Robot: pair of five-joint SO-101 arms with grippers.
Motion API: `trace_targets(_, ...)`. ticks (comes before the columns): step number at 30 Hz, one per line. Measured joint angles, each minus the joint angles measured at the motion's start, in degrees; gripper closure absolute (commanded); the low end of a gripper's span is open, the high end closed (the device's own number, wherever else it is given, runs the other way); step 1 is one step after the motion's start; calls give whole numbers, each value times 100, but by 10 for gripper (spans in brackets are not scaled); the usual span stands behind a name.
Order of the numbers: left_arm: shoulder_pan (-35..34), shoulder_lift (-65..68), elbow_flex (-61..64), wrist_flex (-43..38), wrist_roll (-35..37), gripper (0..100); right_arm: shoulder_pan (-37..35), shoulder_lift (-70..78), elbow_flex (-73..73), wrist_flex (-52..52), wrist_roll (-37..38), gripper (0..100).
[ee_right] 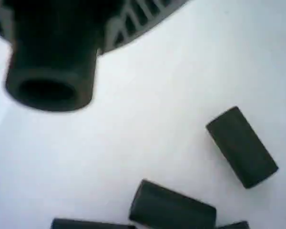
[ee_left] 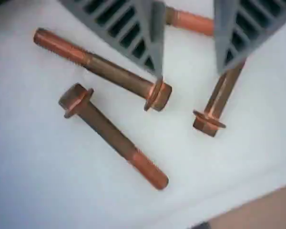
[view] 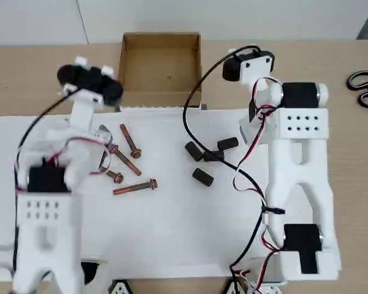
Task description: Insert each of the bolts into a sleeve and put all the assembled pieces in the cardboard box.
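1. Copper-coloured metal bolts (view: 135, 186) with flanged hex heads lie loose on the left part of the white sheet (view: 172, 233). The left wrist view shows four: a long bolt (ee_left: 100, 67), a second bolt (ee_left: 117, 140), a third bolt (ee_left: 217, 107) and a fourth bolt (ee_left: 190, 21).
2. The left gripper (ee_left: 190, 62), with grey ribbed fingers, is spread wide over these bolts and holds nothing.
3. One of its fingertips (ee_left: 156, 67) sits right at the flanged head of the long bolt. The other covers the shank of the third bolt. Whether either one touches the metal cannot be told.
4. The fourth bolt's shank crosses the gap between the two fingers, farther back from the tips. The second bolt lies to one side, clear of both fingers.
5. The right gripper (ee_right: 57, 43) pinches a short black cylindrical sleeve (ee_right: 50, 71), hollow end showing, held up off the sheet.
6. Four more black sleeves (view: 202, 177) lie in a loose cluster near the middle of the sheet. They are apart from the bolts and toward the right arm.
7. An open brown cardboard box (view: 123, 61) stands just beyond the far edge of the sheet, between the two arms' wrists.
8. Black-handled scissors (view: 365, 86) lie on the wooden table (view: 356, 153) at its right edge, well apart from everything else.
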Motion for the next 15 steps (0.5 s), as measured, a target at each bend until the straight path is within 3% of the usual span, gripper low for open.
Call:
trace_targets(5, -9, 1916, -1556, 1046, -264, 928, 378, -167, 316, 0, 0, 995)
trace_targets(15, -273, 4220, -3543, 2101, -1591, 924, 1591, -176, 1257, 0, 0, 992)
